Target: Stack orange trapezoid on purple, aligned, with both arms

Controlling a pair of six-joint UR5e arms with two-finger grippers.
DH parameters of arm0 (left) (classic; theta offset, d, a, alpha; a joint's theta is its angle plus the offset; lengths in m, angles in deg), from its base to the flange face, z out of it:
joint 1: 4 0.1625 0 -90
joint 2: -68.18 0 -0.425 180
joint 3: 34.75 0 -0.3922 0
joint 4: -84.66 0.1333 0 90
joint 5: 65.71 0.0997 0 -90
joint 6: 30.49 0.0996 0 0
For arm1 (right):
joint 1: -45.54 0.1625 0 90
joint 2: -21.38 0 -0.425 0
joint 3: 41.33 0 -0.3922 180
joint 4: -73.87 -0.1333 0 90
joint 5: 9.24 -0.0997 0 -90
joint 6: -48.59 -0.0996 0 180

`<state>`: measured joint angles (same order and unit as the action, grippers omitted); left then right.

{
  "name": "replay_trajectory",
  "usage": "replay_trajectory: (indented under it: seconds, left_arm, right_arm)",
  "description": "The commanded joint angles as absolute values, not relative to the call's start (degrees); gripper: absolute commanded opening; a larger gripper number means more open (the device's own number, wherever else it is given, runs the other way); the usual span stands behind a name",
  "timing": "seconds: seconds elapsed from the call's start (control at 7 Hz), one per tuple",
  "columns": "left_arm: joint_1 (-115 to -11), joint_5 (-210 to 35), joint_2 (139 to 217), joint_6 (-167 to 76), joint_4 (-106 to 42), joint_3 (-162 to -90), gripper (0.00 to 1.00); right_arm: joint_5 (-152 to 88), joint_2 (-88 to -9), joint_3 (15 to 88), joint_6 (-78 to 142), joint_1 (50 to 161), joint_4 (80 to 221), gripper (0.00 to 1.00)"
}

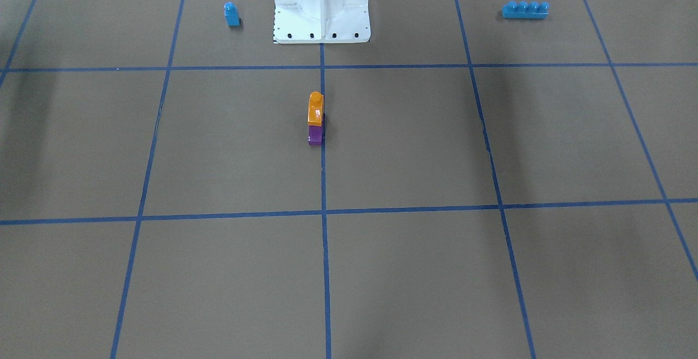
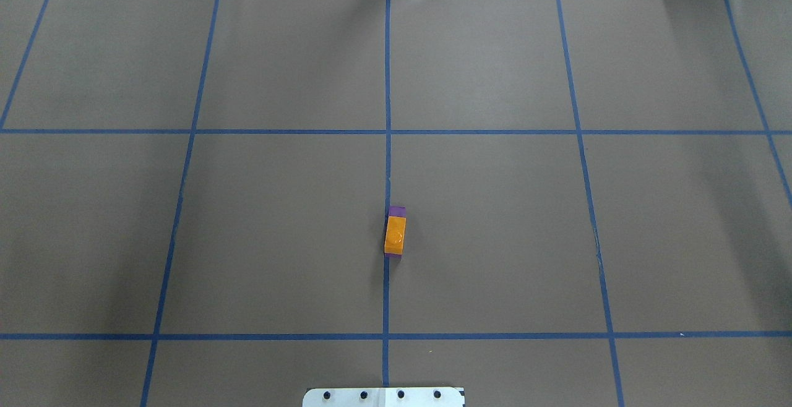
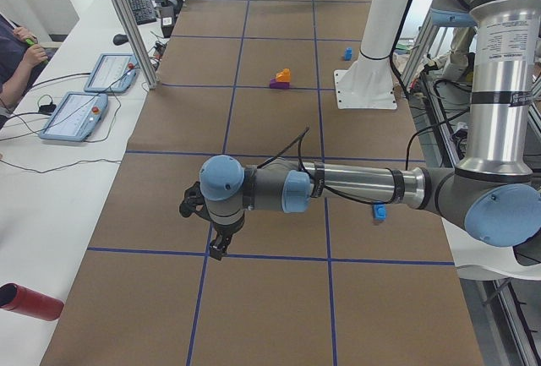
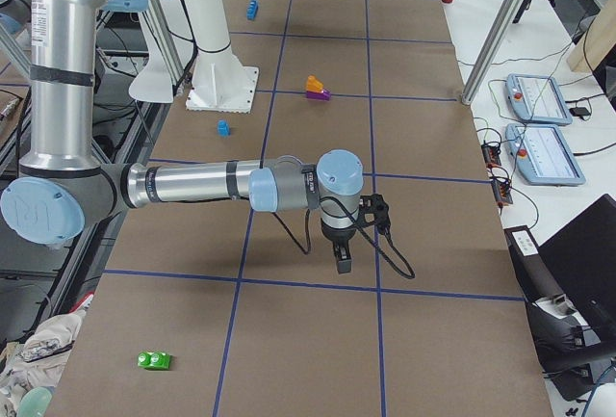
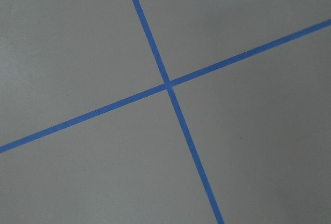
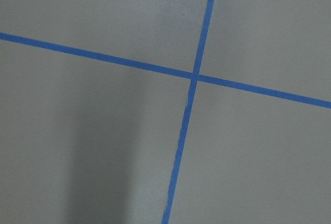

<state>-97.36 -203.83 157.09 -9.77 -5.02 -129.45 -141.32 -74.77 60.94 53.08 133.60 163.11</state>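
The orange trapezoid (image 1: 316, 109) sits on the purple (image 1: 315, 136) brick, midway between the worktop's two ends and somewhat nearer the robot-side edge. From above, a strip of purple shows past the orange brick's far end, so stacking looks done and only alignment is in question. Both arms hang well apart from the stack, the left gripper (image 3: 217, 250) toward the left end and the right gripper (image 4: 344, 265) toward the right end. Only side views show them, so I cannot tell whether their jaws are parted or closed. Next comes a check of the fit; if a nudge is needed, one arm steadies purple while the other squares orange
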Motion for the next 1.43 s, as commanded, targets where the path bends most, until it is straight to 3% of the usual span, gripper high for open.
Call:
replay_trajectory:
  seconds: [0.0,1.29]
  left_arm:
    - [-97.34,-203.88,156.95,-9.93,-5.42,-129.06,1.00]
    - [-97.43,-203.88,155.38,-9.93,-5.42,-130.37,1.00]
  right_arm:
    - [-141.34,-74.86,60.62,53.07,133.61,163.17,1.00]
    - [-142.83,-73.99,61.23,53.16,133.43,163.08,1.00]
